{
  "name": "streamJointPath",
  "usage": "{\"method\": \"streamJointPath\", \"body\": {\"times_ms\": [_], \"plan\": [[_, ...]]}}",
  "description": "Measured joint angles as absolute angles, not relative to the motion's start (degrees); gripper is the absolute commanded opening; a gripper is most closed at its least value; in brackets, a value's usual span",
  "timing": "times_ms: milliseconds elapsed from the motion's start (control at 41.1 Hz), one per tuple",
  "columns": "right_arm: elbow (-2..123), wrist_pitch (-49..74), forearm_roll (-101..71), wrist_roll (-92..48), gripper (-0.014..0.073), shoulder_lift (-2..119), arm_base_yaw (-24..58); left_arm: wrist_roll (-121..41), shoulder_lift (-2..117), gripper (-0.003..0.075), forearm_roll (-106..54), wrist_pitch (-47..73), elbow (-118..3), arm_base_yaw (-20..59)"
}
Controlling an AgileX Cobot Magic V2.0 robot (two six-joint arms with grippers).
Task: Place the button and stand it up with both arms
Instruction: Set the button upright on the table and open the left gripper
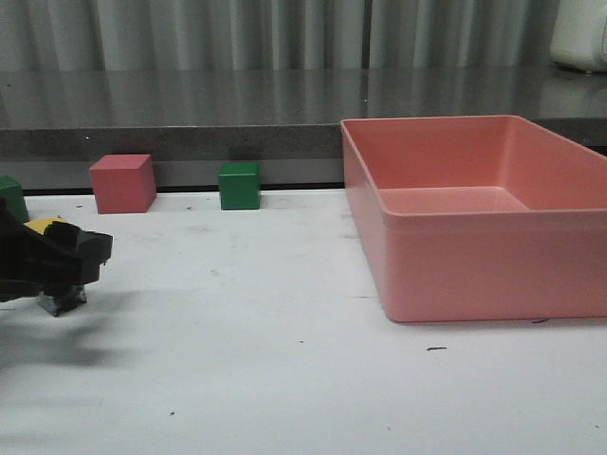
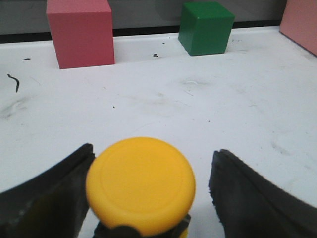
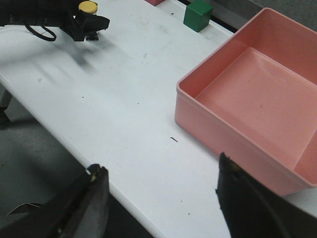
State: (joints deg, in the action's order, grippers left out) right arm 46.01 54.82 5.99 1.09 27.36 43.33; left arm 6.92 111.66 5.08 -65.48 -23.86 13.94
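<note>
Left gripper (image 2: 148,198) low over the bench (image 1: 285,379) at its left side; fingers (image 2: 47,193) spread, the button (image 2: 141,184) sitting in the gap between them; yellow cap faces the wrist camera, near the left finger, clear air on the other side; whether either finger touches it, cannot tell; not clenched on it as far as seen.

Front view: only a sliver of yellow shows behind the black gripper (image 1: 66,270); button's dark base shows below the gripper, so its axis is clear — running upright.

Right gripper (image 3: 158,198) spread wide, holding nothing, hanging off the near bench edge, well apart from the button (image 3: 88,6); left arm by far the nearer.

Beyond: pink cube (image 1: 123,183), green cube (image 1: 239,185), pink bin (image 1: 455,275).

No brand, label or writing legible anywhere.
</note>
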Motion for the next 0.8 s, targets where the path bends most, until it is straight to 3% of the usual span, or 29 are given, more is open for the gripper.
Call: {"method": "streamJointPath", "body": {"times_ms": [462,657,803], "plan": [[46.01,54.82,5.99,1.09,0.0489,27.36,43.33,6.92,97.83,0.0505,5.34,-62.27,-14.74,13.94],[46.01,54.82,5.99,1.09,0.0489,27.36,43.33,10.86,84.04,0.0502,8.14,-44.80,-14.15,13.94],[46.01,54.82,5.99,1.09,0.0489,27.36,43.33,12.40,71.15,0.0502,8.59,-25.20,-16.98,13.94]]}}
